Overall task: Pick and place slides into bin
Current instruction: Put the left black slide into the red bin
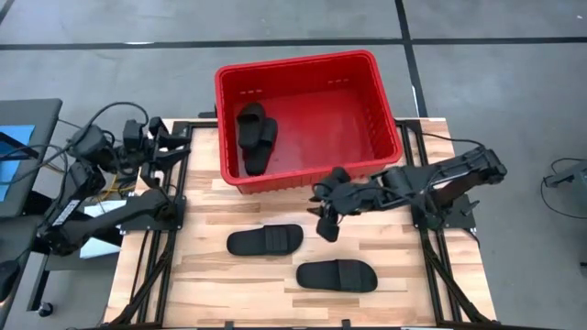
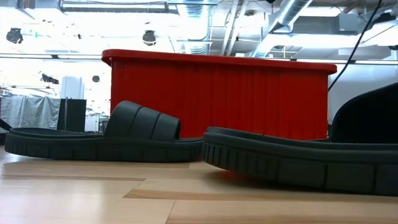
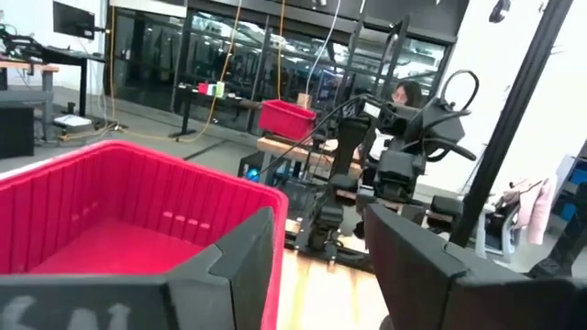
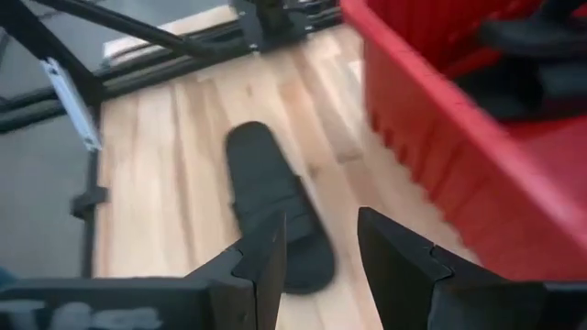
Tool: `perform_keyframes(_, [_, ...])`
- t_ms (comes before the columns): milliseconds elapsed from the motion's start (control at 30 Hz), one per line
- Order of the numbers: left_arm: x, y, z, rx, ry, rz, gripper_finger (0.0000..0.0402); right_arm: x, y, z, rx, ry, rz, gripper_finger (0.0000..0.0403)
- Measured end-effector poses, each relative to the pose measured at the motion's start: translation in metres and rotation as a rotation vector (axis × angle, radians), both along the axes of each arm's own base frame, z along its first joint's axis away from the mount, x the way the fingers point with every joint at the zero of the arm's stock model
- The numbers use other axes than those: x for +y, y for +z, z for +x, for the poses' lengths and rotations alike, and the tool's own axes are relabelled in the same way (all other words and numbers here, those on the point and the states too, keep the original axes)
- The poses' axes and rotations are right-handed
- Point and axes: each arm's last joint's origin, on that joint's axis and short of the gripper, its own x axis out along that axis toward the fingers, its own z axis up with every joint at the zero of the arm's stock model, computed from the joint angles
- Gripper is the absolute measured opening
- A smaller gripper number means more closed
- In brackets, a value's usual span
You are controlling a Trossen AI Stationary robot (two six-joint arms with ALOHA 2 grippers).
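From above, the bin (image 1: 307, 119) sits at the table's (image 1: 211, 275) far edge with two slides (image 1: 255, 137) already inside at its left end; two more lie on the wood, a near-left slide (image 1: 265, 240) and a near-right slide (image 1: 337, 275). The right gripper (image 1: 327, 220) hangs just in front of the bin's near wall, beside the near-left slide's toe end, carrying nothing. The left gripper (image 1: 170, 142) waits at the table's left far corner, near the bin's left wall. From table height, both loose slides lie flat, the ribbed strap (image 2: 143, 121) of one arching up off its sole, the bin rising behind. In the left wrist view the fingers (image 3: 248, 257) stand apart and empty, the bin's rim just ahead. In the right wrist view the fingers (image 4: 266, 252) stand moderately apart with nothing between them, poised over a slide lying lengthwise on the wood, the bin's wall alongside. The slides look light, matte and rubbery, likely flexible rather than fragile; the raised strap, or the sole's edge, seems the surest place to pinch.
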Motion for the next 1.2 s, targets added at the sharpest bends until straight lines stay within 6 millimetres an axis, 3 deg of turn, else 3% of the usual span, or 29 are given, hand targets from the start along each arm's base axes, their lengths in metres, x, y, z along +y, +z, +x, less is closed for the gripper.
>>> perform_keyframes(267, [-0.002,-0.013,-0.003,0.017,0.000,-0.016,0.0164,0.008,-0.023,0.016,0.065,-0.073,0.090,0.0123])
perform_keyframes(400, [-0.002,-0.017,-0.003,0.048,0.001,-0.015,0.0164,0.016,-0.041,0.025,0.128,-0.047,0.050,0.0123])
perform_keyframes(600, [-0.002,-0.018,-0.003,0.062,0.001,-0.014,0.0164,0.036,-0.097,0.040,0.360,0.042,-0.074,0.0121])
perform_keyframes(833, [-0.003,-0.023,-0.003,0.103,-0.024,-0.044,0.0164,0.053,-0.144,0.069,0.368,0.115,-0.030,0.0120])
perform_keyframes(1000, [-0.003,-0.028,-0.003,0.152,-0.024,-0.072,0.0164,0.056,-0.160,0.078,0.371,0.135,0.009,0.0120])
perform_keyframes(1200, [-0.003,-0.029,-0.003,0.161,-0.024,-0.064,0.0164,0.051,-0.164,0.081,0.379,0.068,0.067,0.0120])
